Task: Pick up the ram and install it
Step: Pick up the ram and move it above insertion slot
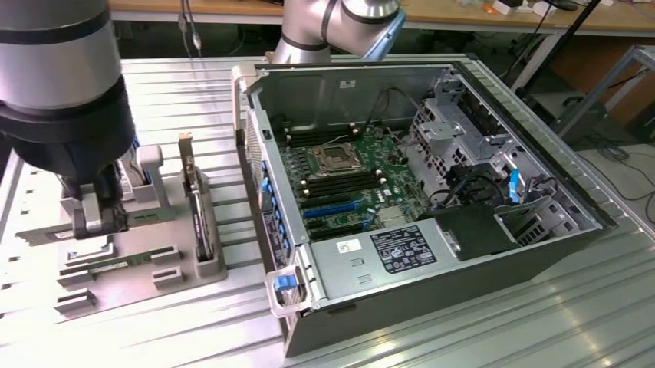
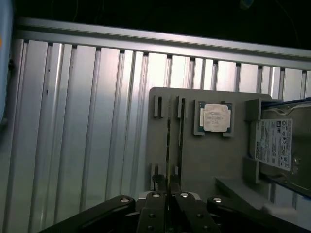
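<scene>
Your gripper (image 2: pixel 168 200) is pinched narrow on the ram (image 2: pixel 168 141), which is lifted clear of its tray (image 2: pixel 204 162) slot, near the CPU (image 2: pixel 215 118) and drive (image 2: pixel 279 145)

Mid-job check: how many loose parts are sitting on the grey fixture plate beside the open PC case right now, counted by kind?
ram: 1
CPU chip: 1
hard drive: 1
expansion card: 1
Total: 4
</scene>
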Robot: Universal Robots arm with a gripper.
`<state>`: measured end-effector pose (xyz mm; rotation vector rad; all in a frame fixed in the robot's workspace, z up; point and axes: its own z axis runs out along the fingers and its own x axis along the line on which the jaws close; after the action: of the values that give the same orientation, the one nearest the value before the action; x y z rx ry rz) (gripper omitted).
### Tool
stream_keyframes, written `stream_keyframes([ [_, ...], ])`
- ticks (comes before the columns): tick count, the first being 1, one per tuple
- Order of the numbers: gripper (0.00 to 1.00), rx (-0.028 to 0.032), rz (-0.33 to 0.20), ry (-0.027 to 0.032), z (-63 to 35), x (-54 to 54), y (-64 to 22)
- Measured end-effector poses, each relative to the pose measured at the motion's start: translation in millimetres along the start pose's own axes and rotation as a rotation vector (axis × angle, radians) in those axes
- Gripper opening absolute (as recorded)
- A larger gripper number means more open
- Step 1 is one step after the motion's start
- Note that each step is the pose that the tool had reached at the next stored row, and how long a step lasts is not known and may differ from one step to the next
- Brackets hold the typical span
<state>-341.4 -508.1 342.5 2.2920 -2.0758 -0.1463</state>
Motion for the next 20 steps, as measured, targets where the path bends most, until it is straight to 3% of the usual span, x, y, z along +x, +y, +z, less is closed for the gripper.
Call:
stream_keyframes([
  [2, 0.14, 0.001, -0.001, -0.0105, -5.9, 1.0, -11.6],
  [3, 0.14, 0.0015, -0.002, -0.0144, -8.9, 1.9, -21.4],
  [5, 0.14, 0.0016, -0.002, -0.0165, -12.9, 3.1, -35.0],
  [10, 0.14, 0.0017, -0.002, -0.0181, -19.5, 5.3, -59.1],
  [13, 0.14, 0.002, -0.003, -0.0208, -29.4, 6.6, -74.5],
  [16, 0.14, 0.002, -0.003, -0.0245, -53.3, 8.0, -96.5],
  [18, 0.14, 0.0016, -0.003, -0.0279, -56.8, 9.6, -114.8],
  [20, 0.14, 0.0015, -0.004, -0.0315, -57.9, 10.7, -125.9],
])
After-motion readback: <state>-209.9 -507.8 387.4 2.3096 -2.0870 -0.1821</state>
